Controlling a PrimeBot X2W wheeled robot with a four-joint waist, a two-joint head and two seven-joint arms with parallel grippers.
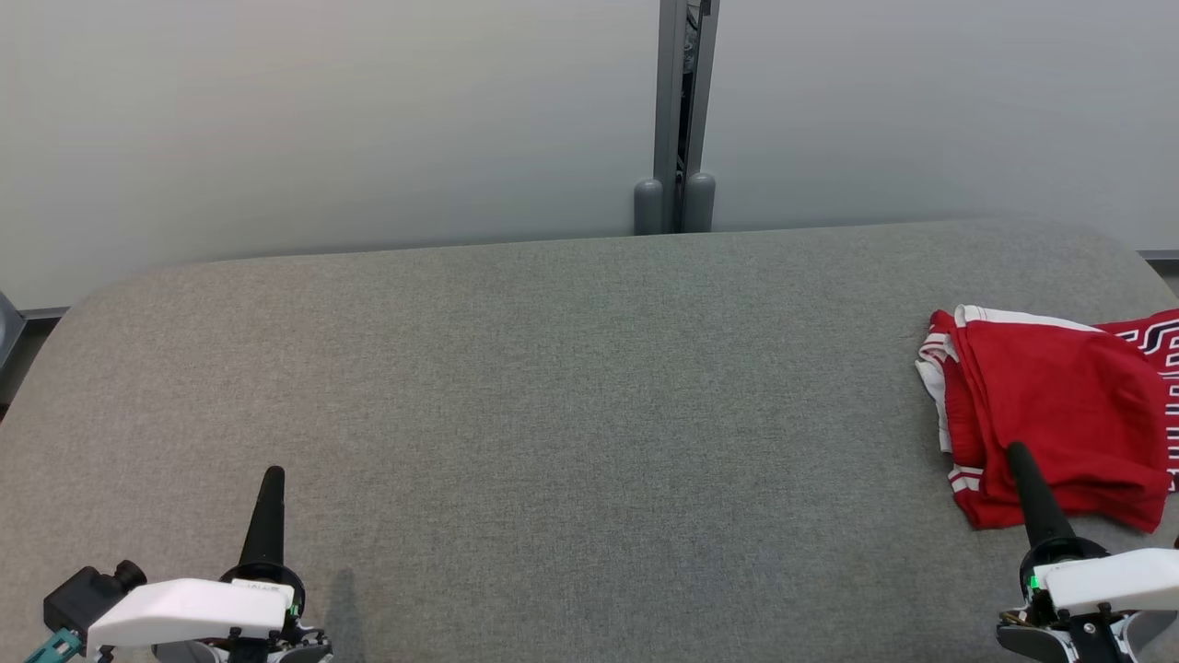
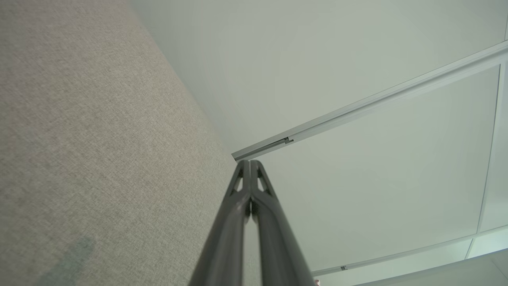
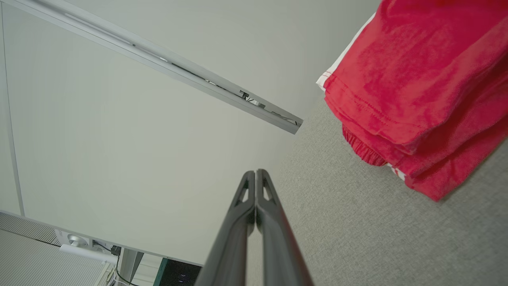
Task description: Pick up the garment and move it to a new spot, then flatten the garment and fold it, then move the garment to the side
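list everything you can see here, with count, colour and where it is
garment: 1, red with white trim, lying in layers at the table's right side
table: 1, grey fabric top, spans the head view
wall panels: 2, pale, behind the table
post: 1, grey, between the panels
left gripper: 1, dark fingers, shut, lower left over bare table
right gripper: 1, dark fingers, shut, lower right by the garment's near edge

Dark, long, tapered left gripper [image 1: 274,477] and right gripper [image 1: 1017,453], with white wrist shells [image 1: 189,610]. Green light [image 1: 1034,582] at the base. Black plug [image 1: 83,594] on the left.
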